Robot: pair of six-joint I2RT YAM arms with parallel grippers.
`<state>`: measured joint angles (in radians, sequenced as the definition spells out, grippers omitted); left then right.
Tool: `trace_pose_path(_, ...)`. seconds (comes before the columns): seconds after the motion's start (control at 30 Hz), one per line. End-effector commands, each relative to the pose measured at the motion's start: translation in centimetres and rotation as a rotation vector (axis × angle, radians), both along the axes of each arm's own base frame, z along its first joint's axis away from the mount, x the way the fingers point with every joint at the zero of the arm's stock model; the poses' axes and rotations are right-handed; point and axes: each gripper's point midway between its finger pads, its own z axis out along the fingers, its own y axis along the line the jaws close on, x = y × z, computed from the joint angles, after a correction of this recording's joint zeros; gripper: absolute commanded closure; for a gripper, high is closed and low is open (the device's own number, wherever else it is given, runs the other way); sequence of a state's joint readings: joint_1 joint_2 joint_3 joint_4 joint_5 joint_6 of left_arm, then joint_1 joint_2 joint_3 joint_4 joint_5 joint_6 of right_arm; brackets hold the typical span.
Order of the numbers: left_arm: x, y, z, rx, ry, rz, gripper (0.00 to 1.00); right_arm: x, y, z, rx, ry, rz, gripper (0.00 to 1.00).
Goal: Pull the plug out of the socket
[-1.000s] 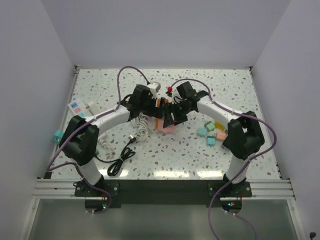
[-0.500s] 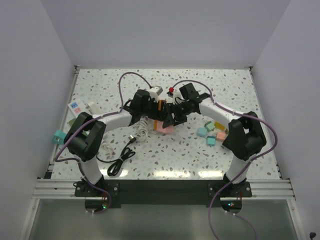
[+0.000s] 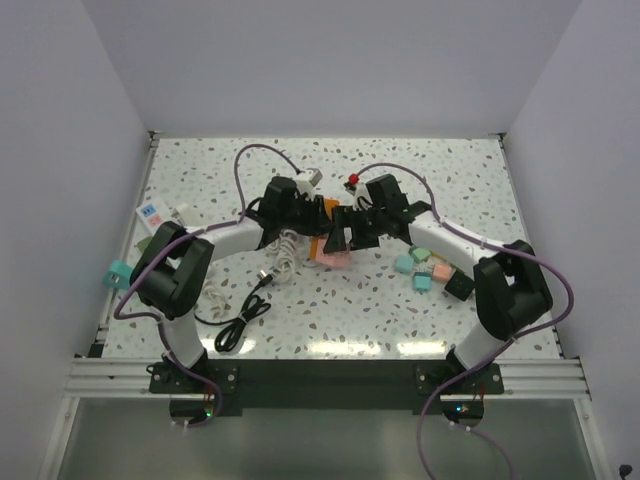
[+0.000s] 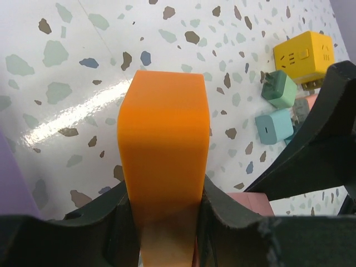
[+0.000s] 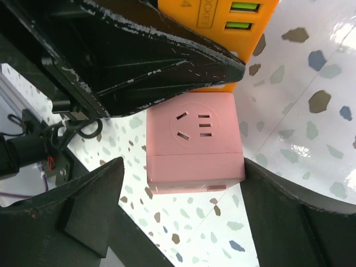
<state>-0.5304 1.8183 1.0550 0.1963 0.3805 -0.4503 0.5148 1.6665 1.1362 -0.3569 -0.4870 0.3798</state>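
Note:
The plug is an orange block (image 4: 164, 150) with green USB ports (image 5: 222, 19). My left gripper (image 4: 164, 208) is shut on it, one black finger pressed to each side. Its near end meets the far edge of the socket, a pink cube (image 5: 194, 142) with a round outlet face, held up above the speckled table (image 5: 311, 100). My right gripper (image 5: 182, 181) stands open astride the pink cube; the right finger (image 5: 289, 217) sits at its side and the left finger (image 5: 83, 206) is well apart. From above, both grippers meet at mid-table, with the left gripper (image 3: 318, 215) beside the right gripper (image 3: 345, 238) and the pink cube (image 3: 333, 258) below them.
A yellow cube (image 4: 303, 53), a green adapter (image 4: 281, 89) and a teal one (image 4: 273, 127) lie right of centre. A black cube (image 3: 458, 285) sits by the right arm. White cable (image 3: 287, 250) and black cable (image 3: 245, 315) lie left of centre, a white strip (image 3: 152, 215) at the left edge.
My left gripper has come shut on the orange block. My right gripper has opened off the pink cube, and the right arm's elbow has swung down and to the right.

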Motion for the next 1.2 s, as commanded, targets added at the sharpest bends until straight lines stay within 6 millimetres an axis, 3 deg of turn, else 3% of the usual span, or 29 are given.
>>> trace_pose_path(0.0, 1.3, -1.6, 4.3, -0.111, -0.014, 0.027, 1.00, 2.5, 0.8, 3.2, 0.073, -0.164, -0.097, 0.13)
trace_pose_path(0.23, 1.4, -3.2, 8.9, -0.256, -0.016, 0.011, 1.00, 2.8, 2.4, 2.1, 0.071, -0.160, -0.080, 0.14)
trace_pose_path(0.37, 0.9, -3.7, 10.5, -0.314, -0.018, -0.019, 1.00, 3.4, 3.2, 2.4, 0.099, -0.155, -0.077, 0.23)
trace_pose_path(0.5, 1.2, -2.4, 11.0, -0.332, -0.032, 0.008, 1.00, 2.9, 3.5, 2.9, 0.111, -0.125, -0.057, 0.48)
trace_pose_path(0.53, 1.2, -1.9, 10.6, -0.329, -0.028, 0.023, 1.00, 2.6, 3.5, 2.9, 0.116, -0.112, -0.053, 0.66)
trace_pose_path(0.63, 2.4, 0.6, 9.9, -0.298, -0.049, 0.096, 1.00, 0.9, 2.9, 3.1, 0.113, -0.068, -0.045, 0.98)
trace_pose_path(0.77, 4.6, 5.5, 8.2, -0.261, -0.045, 0.203, 1.00, -1.7, 1.2, 3.7, 0.069, -0.003, -0.046, 1.00)
trace_pose_path(0.8, 4.8, 6.4, 7.8, -0.256, -0.042, 0.218, 1.00, -2.2, 0.9, 5.6, 0.085, -0.031, -0.045, 1.00)
trace_pose_path(0.87, 5.5, 8.9, 7.1, -0.238, -0.036, 0.270, 1.00, -3.4, -0.4, 7.2, 0.058, -0.037, -0.056, 1.00)
trace_pose_path(0.93, 5.7, 10.3, 7.7, -0.229, -0.062, 0.299, 1.00, -3.6, -1.6, 11.0, 0.061, -0.129, -0.090, 1.00)
trace_pose_path(1.0, 6.0, 11.5, 8.1, -0.208, -0.082, 0.326, 1.00, -4.0, -3.4, 12.5, -0.003, -0.153, -0.132, 1.00)
trace_pose_path(1.07, 6.3, 12.0, 8.3, -0.199, -0.087, 0.336, 1.00, -4.4, -4.5, 12.8, -0.056, -0.164, -0.128, 1.00)
trace_pose_path(1.17, 6.7, 12.2, 8.1, -0.192, -0.082, 0.346, 1.00, -5.2, -7.2, 11.8, -0.195, -0.118, -0.151, 1.00)
